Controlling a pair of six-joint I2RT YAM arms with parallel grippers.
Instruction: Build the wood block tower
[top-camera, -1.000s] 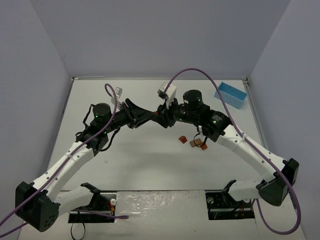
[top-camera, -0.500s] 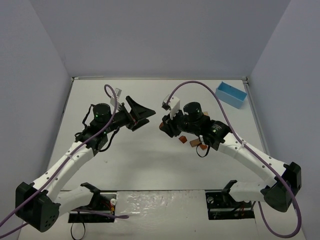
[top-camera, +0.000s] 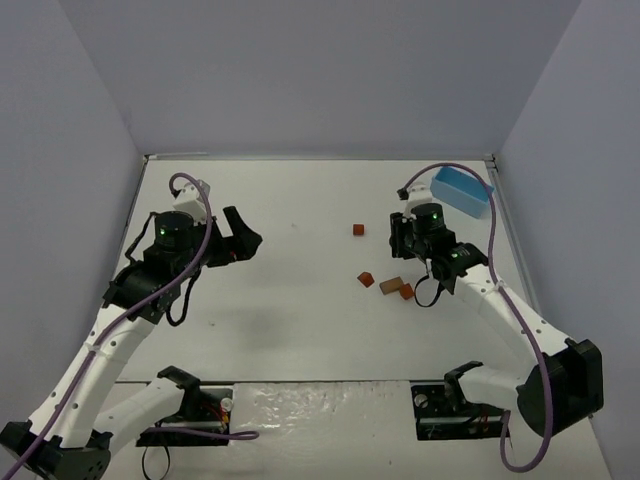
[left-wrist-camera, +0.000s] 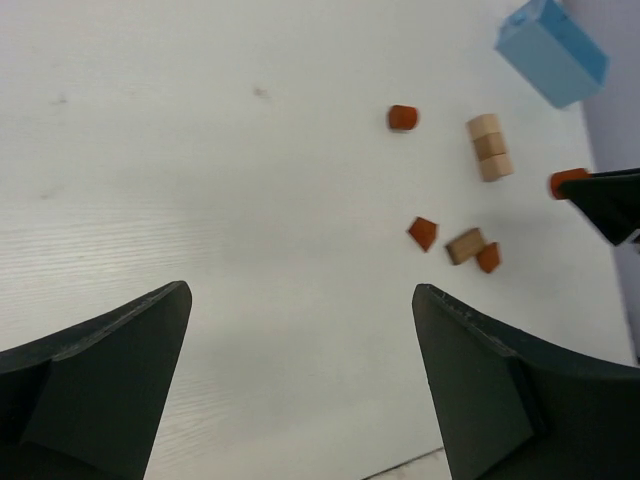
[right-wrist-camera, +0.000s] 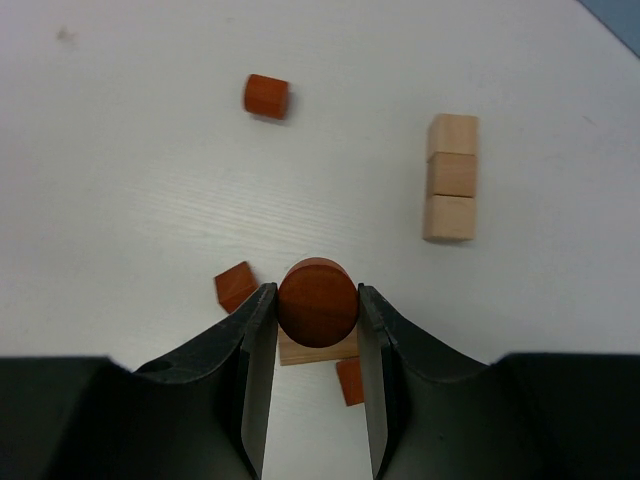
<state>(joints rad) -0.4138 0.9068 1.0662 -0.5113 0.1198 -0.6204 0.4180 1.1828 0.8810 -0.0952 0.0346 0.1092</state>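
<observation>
The three tan cubes (right-wrist-camera: 451, 178) sat in one line on the white table (top-camera: 280, 320), each cube touching the next. I could not tell if the line stood up or lay flat. The right tool (right-wrist-camera: 317, 292) was close to the tan cubes. Its two dark jaws were pulled in tight on a round red block (right-wrist-camera: 317, 300), one jaw on each side, and the block was up off the table. The left tool (left-wrist-camera: 300, 295) was far away from the tan cubes. Its jaws were spread wide apart and had nothing between them. A small red block (right-wrist-camera: 266, 96) with a rounded side lay alone, a little way from one end of the tan cubes. Three more pieces lay in a loose bunch near the other end of the tan cubes: a red-brown wedge block (left-wrist-camera: 423, 233), a flat tan block (left-wrist-camera: 465, 245) and a little orange block (left-wrist-camera: 488, 258). The flat tan block and the orange block touched each other, and the wedge block lay just beside them. A blue box (top-camera: 462, 190) sat near the tan cubes, on the side away from that bunch.
</observation>
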